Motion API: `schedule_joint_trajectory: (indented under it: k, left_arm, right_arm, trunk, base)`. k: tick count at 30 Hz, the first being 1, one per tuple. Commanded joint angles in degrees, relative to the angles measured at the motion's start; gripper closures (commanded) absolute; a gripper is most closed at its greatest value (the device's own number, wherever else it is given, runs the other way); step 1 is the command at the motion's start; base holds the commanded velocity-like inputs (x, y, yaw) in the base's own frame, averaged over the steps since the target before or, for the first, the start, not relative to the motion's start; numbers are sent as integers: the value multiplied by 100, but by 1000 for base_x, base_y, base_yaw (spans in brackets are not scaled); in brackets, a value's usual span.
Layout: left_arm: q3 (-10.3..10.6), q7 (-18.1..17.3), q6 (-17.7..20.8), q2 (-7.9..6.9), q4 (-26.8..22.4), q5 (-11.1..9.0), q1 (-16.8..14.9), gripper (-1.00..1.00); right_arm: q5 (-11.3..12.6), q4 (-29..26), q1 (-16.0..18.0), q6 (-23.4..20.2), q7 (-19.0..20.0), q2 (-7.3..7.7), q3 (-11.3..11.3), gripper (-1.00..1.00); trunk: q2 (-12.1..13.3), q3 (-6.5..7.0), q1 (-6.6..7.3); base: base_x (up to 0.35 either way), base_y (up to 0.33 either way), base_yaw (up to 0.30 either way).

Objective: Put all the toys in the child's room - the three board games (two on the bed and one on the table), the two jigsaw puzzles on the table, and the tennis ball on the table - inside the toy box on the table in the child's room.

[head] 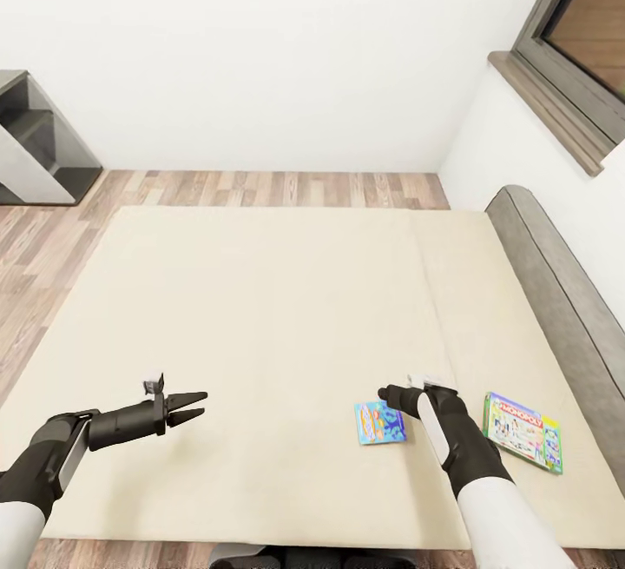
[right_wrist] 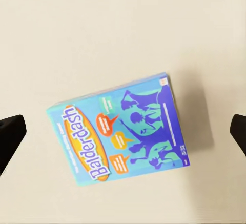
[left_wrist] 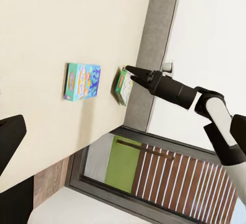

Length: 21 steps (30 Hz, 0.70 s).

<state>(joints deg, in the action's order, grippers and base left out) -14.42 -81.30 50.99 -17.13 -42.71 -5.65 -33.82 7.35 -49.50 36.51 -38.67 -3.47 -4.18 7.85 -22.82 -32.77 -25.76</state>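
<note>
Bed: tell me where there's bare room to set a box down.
The bed is bare from the left gripper across to the far edge and the headboard. The crowded part is the near right corner, where the blue board game, right gripper and white-and-green board game sit.

Bright, even render; soft shadow under blue game (right_wrist: 120, 131); sharp focus throughout.

I saw the bed (head: 260, 308) topped in matt beige cloth, its headboard (head: 555, 274) grey fabric. Both board games, blue (head: 380, 423) and white-and-green (head: 523, 431), looked like smooth printed card. The floor (head: 260, 188) was wood plank; my grippers were matt black.
</note>
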Motion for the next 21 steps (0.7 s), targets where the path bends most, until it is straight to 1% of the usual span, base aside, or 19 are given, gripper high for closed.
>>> schedule_joint_trajectory:
  k: [1, 5, 8, 12, 18, 21]
  left_arm:
    - [0, -13, 60, -1, -1, -7, -2, -100]
    - [1, -3, 60, -1, -1, -7, -2, -100]
    - [-4, 78, 60, 17, -1, -10, -2, -100]
    - [-13, 174, 59, 54, -2, -23, -2, -100]
    - [-22, 145, 65, 64, -29, -54, -2, -100]
    - [-20, 145, 117, 98, -120, -62, -17, -100]
  right_arm:
    - [55, 55, 60, -16, -38, -8, 11, -100]
    - [51, 272, 319, 73, -39, 9, 5, -100]
    - [49, 482, 484, 336, -36, 32, 6, -100]
    - [48, 595, 561, 477, -35, 77, 6, -100]
    - [48, 628, 589, 522, -32, 86, -1, -100]
    - [48, 632, 592, 530, -32, 89, -2, -100]
  trunk:
    - [-10, -17, -3]
    - [-10, -55, -3]
    - [-10, -83, -3]
    - [-10, -121, -3]
    - [-10, -178, -3]
    - [-10, -206, -3]
  base:
    - [0, 0, 0]
    - [0, 0, 0]
    - [0, 0, 0]
    - [0, 0, 0]
    - [0, 0, 0]
    - [0, 0, 0]
